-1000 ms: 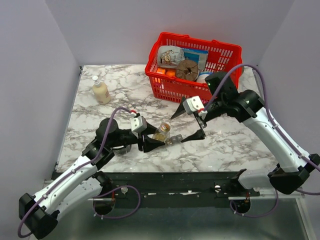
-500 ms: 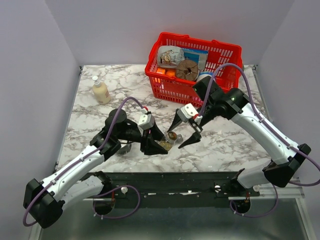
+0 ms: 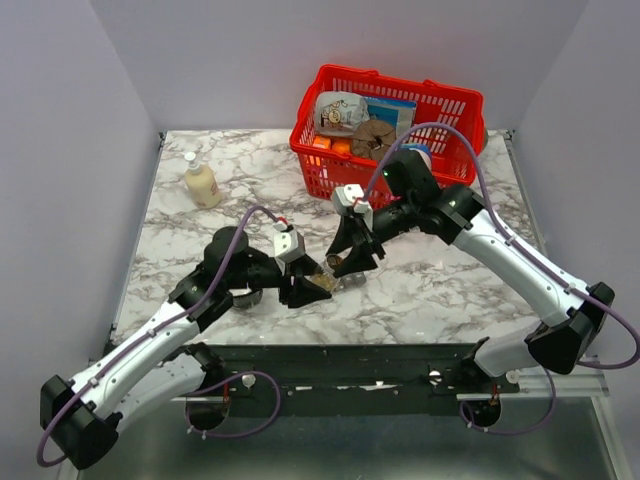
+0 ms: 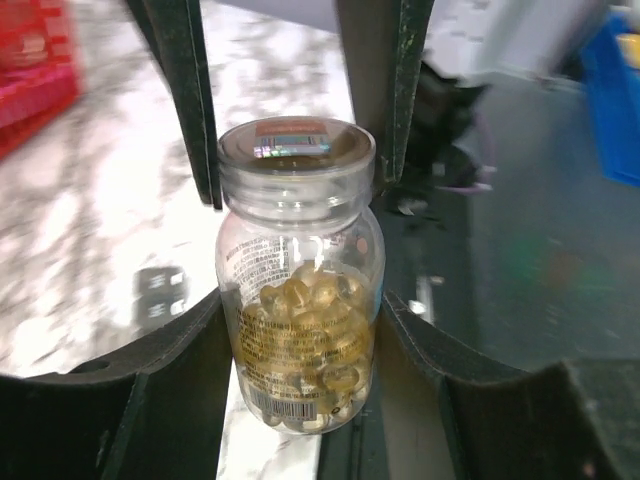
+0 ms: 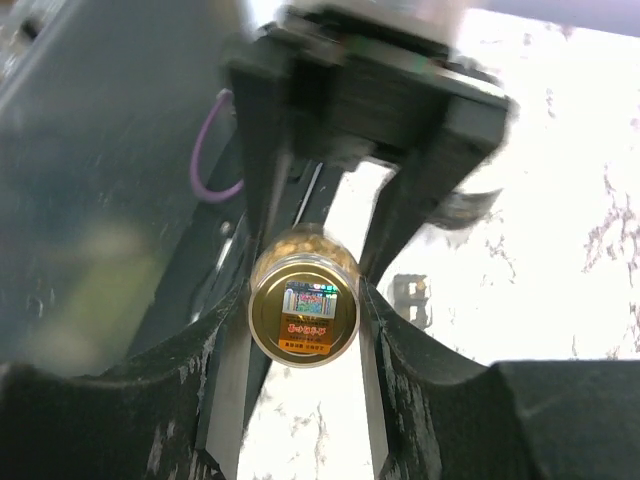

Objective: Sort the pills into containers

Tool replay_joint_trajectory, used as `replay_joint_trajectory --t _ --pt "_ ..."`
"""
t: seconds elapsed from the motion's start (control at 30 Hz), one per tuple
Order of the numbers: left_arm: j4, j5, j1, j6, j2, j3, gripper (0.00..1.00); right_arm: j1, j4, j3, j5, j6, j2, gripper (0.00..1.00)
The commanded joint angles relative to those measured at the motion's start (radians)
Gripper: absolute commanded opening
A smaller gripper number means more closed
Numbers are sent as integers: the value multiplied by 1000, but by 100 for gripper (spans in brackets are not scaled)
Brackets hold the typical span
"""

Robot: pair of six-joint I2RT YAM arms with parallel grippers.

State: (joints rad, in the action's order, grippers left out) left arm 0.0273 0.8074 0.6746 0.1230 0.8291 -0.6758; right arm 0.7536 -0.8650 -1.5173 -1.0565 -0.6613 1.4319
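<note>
A small clear bottle point(image 4: 300, 320) full of golden-brown pills point(image 4: 305, 335) hangs above the marble table point(image 3: 450, 280) near its front edge. My left gripper point(image 3: 308, 289) is shut on the bottle's body, one finger on each side. My right gripper point(image 3: 348, 264) comes in from the far side. Its fingers point(image 4: 185, 100) press both sides of the bottle's cap point(image 5: 303, 318), whose foil label faces the right wrist camera. A small dark grey piece with square cells point(image 5: 412, 298), apparently the containers strip, lies on the marble just beyond the bottle.
A red mesh basket point(image 3: 330, 172) of packets stands at the back, behind the right arm. A cream pump bottle point(image 3: 201, 182) stands at the back left. A dark round object point(image 3: 240, 297) sits under the left arm. The table's front edge runs close below both grippers.
My right gripper has moved slightly left and down from just beside the bottle and has closed from wide open onto the cap. The left gripper has kept the bottle, shifting slightly.
</note>
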Motion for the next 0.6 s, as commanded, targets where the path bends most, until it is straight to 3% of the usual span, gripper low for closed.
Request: replay_joint_trajectory --t 0.0,0.13,0.27,0.37,0.4,0.43,0.5,0.57 --pt "-248 -503 -1 -19 -119 34 0 26 214 129 231 458 16 17" --pt "-323 -710 11 -17 -150 99 0 15 320 192 386 618 24 6" --pt "-354 -702 11 -20 -113 114 0 15 351 201 321 652 45 6" --pt "-360 -617 11 -31 -101 136 0 13 347 177 220 590 50 44" --pt "-359 -566 11 -37 -102 142 0 9 336 148 190 554 48 71" --pt "-340 -532 10 -45 -104 148 0 6 296 129 178 517 47 84" --pt "-317 -478 10 -59 -108 150 0 -2 264 88 147 409 27 99" --pt "-284 -398 8 -65 -113 151 0 -8 215 68 144 318 9 100"
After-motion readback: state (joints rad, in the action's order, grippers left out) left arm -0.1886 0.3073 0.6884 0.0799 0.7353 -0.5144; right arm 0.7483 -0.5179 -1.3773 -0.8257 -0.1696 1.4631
